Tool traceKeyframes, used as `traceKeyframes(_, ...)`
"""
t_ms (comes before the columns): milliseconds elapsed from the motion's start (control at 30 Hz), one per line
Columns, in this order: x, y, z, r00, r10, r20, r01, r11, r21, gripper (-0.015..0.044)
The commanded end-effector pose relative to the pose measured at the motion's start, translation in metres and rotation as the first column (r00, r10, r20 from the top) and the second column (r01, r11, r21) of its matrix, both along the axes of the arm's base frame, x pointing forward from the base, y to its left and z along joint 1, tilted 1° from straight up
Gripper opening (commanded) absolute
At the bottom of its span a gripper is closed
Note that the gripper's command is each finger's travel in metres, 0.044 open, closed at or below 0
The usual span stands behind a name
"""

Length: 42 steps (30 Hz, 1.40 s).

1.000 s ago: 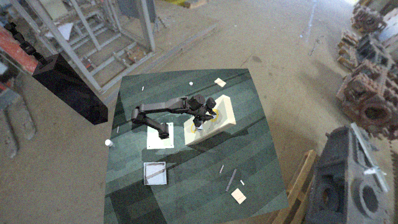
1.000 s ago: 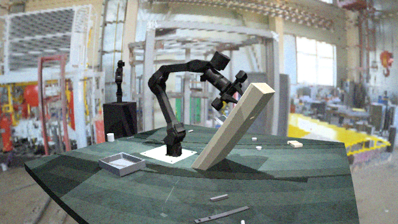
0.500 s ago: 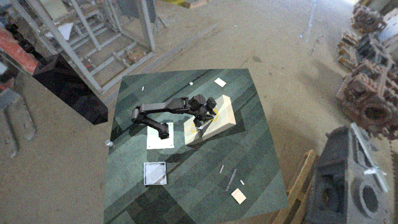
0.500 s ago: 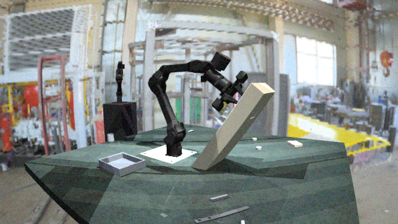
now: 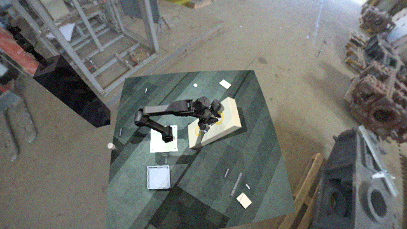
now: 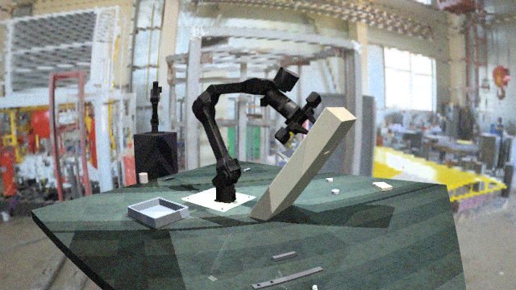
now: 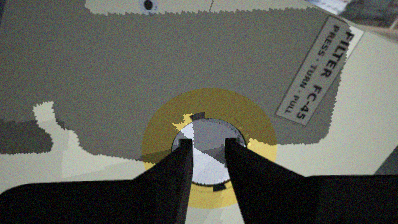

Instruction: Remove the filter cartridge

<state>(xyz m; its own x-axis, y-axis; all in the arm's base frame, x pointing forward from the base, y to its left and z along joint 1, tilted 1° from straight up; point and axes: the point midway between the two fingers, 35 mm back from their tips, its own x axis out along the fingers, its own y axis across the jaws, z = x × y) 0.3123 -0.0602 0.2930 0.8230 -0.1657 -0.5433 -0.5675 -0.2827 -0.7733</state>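
The filter cartridge (image 7: 210, 172) is a round grey-white disc in the sloping cream panel (image 5: 227, 106) (image 6: 306, 161), inside a yellow ring (image 7: 215, 102). Dark notches show at the disc's upper and lower edges in the wrist view. My gripper (image 7: 208, 146) is partly open, its two narrow fingertips a little apart over the left and right of the disc. The face slots cannot be made out, and whether the tips touch or enter the face cannot be told. The tray (image 5: 147, 177) (image 6: 171, 217) is grey, square, low-walled and empty.
A label (image 7: 317, 70) reading FILTER FC-45 is on the panel to the right in the wrist view. A white base plate (image 5: 156, 146) lies under the arm. A long grey strip (image 5: 236, 184) and a cream block (image 5: 244, 200) lie on the table.
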Motion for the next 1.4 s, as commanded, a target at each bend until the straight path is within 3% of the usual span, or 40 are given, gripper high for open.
traceKeyframes(0, 0.0006, 0.0000, -0.0005, 1.000, 0.000, -0.002, 0.000, 1.000, 0.000, 0.0082)
traceKeyframes(167, 0.0006, 0.0000, -0.0005, 1.000, 0.000, -0.002, 0.000, 1.000, 0.000, 0.0048)
traceKeyframes(233, 0.0006, 0.0000, -0.0005, 1.000, 0.000, -0.002, 0.000, 1.000, 0.000, 0.0000)
traceKeyframes(367, 0.0024, -0.0002, -0.0016, 1.000, -0.021, 0.004, 0.021, 0.999, 0.034, 0.0000)
traceKeyframes(700, 0.0059, -0.0007, -0.0036, 0.978, -0.206, 0.026, 0.188, 0.933, 0.308, 0.0000)
traceKeyframes(1000, 0.0068, -0.0009, -0.0041, 0.928, -0.373, 0.000, 0.313, 0.779, 0.543, 0.0000)
traceKeyframes(1367, 0.0071, -0.0009, -0.0043, 0.833, -0.545, -0.091, 0.407, 0.494, 0.769, 0.0000)
